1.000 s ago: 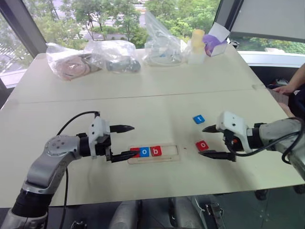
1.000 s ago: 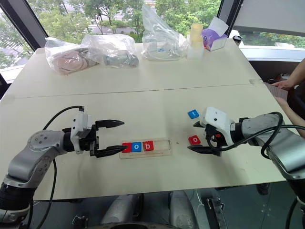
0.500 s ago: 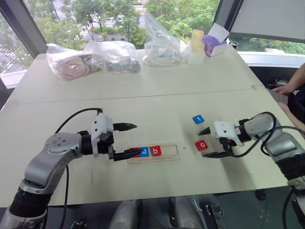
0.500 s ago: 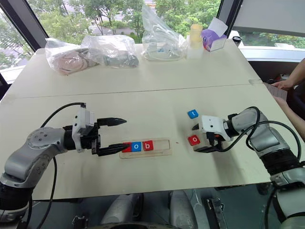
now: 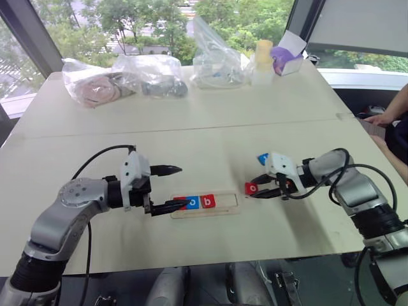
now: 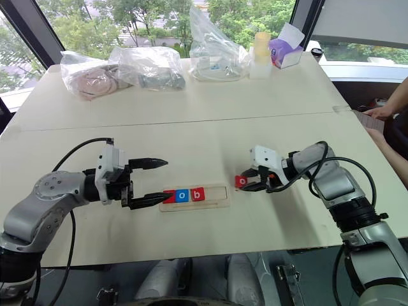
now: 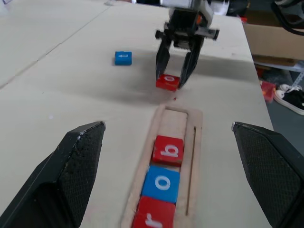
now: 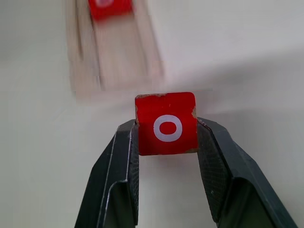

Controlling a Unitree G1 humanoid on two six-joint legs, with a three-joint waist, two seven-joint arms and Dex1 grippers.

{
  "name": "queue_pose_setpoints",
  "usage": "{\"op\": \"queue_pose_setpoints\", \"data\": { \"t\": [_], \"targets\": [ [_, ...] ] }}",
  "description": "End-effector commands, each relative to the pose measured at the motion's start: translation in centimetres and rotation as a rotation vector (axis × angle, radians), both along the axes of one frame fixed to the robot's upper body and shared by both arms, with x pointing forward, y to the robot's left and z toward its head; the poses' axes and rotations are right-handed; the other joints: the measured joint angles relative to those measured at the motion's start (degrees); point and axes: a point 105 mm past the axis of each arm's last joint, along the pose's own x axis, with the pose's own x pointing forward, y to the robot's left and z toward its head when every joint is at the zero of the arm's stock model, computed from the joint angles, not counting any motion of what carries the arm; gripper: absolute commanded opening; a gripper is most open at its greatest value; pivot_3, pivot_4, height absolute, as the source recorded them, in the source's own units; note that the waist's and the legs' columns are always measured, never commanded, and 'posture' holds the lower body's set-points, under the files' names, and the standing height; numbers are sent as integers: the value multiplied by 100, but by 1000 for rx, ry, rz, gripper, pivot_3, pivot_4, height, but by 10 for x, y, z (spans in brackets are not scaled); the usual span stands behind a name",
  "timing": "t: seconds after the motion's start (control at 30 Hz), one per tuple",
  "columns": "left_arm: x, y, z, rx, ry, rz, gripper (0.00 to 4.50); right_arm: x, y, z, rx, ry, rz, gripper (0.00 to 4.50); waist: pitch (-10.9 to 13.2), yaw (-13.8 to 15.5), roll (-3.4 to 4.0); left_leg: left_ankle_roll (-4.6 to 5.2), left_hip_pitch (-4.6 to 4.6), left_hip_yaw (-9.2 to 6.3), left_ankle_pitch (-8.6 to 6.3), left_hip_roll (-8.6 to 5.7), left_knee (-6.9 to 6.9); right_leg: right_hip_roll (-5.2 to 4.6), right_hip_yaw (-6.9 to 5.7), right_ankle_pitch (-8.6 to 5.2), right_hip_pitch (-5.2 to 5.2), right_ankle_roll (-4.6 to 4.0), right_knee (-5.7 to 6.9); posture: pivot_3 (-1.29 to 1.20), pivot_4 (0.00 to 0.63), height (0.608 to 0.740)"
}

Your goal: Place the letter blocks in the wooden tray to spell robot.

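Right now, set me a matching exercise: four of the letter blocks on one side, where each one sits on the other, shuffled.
Blocks:
1. red o block
2. blue t block
3. red b block
4. red r block

Places:
A. in the wooden tray, at the end nearest the left claw
B. pinched in the right claw
C. loose on the table, outside the tray
D. in the tray, beside its empty stretch

Pairs: 1-B, 2-C, 3-D, 4-A
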Motion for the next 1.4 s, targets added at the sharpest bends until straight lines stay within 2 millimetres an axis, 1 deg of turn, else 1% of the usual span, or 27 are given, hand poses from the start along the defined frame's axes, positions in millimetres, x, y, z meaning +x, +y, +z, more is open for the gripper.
{"op": "queue_pose_setpoints", "data": {
  "t": [0.03, 0.13, 0.3, 0.5, 0.77, 1.0, 1.4],
  "targets": [
    [-7, 1, 6, 6, -39, -38, 4500, -20, 36, 12, 24, -28, 97, 1139, 0, 1, -1, 0, 0, 0, 0, -1, -1, -1, -1, 0, 0, 0, -1, 0, 150, 740],
    [-7, 2, 5, 4, -37, -39, 4500, -23, 47, 7, 13, -28, 108, 1139, 0, 13, -2, -1, 0, 0, -1, -2, 0, -3, -3, 0, 2, 0, -2, 0, 150, 740],
    [-8, 7, 0, 9, -38, -32, 4500, -23, 55, -8, -19, -26, 117, 1139, 0, -2, -3, 0, 1, 1, -1, -3, 2, -3, -4, -9, 4, -16, -3, 0, 150, 740],
    [-10, 10, -6, 7, -37, -28, 4500, -18, 60, -16, -24, -23, 115, 1139, 0, -10, -3, 0, 1, 1, 0, -1, -1, -1, -3, -2, 0, -3, -1, 0, 150, 740],
    [-12, 14, -12, 5, -37, -26, 4500, -17, 58, -18, -36, -27, 114, 1139, 0, -9, -3, 0, 1, 1, -1, -2, -1, -1, -4, -1, 0, -2, -2, 0, 150, 740],
    [-12, 15, -16, 5, -34, -29, 4500, -15, 55, -12, -32, -44, 103, 1139, 0, -10, -3, 0, 1, 1, -1, -2, -1, -1, -4, -1, 1, -1, -2, 0, 150, 740],
    [-12, 14, -19, 2, -33, -33, 4500, -11, 54, -11, -41, -55, 92, 1139, 0, -11, -3, 0, 1, 0, -1, -2, -1, -1, -4, -1, 0, -1, -2, 0, 150, 740]
  ]
}}
